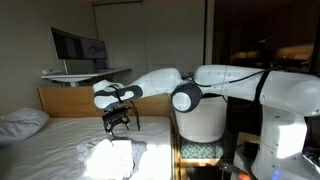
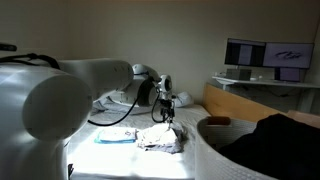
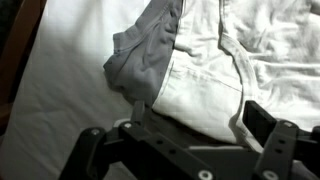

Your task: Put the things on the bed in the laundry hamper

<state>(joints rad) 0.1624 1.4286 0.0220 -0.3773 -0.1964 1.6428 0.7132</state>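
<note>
On the bed's white sheet point(image 1: 60, 140) lies a rumpled white garment point(image 1: 115, 155) point(image 2: 160, 138) point(image 3: 235, 60). A small grey garment point(image 3: 140, 60) lies bunched against its edge. My gripper point(image 1: 116, 126) point(image 2: 167, 117) point(image 3: 198, 118) hangs just above the white garment, jaws open and pointing down, nothing between them. The laundry hamper point(image 1: 205, 120) is a white tub standing beside the bed behind my arm. In an exterior view a white curved rim point(image 2: 205, 133) at the lower right looks like that hamper, with a dark mass point(image 2: 270, 140) inside it.
A white pillow point(image 1: 22, 122) lies at the bed's far left. The light wooden frame point(image 1: 70, 100) runs along the back, and behind it stands a desk with a monitor point(image 1: 78, 45) point(image 2: 265, 55). In the wrist view the bed's dark edge point(image 3: 15, 50) is at the left.
</note>
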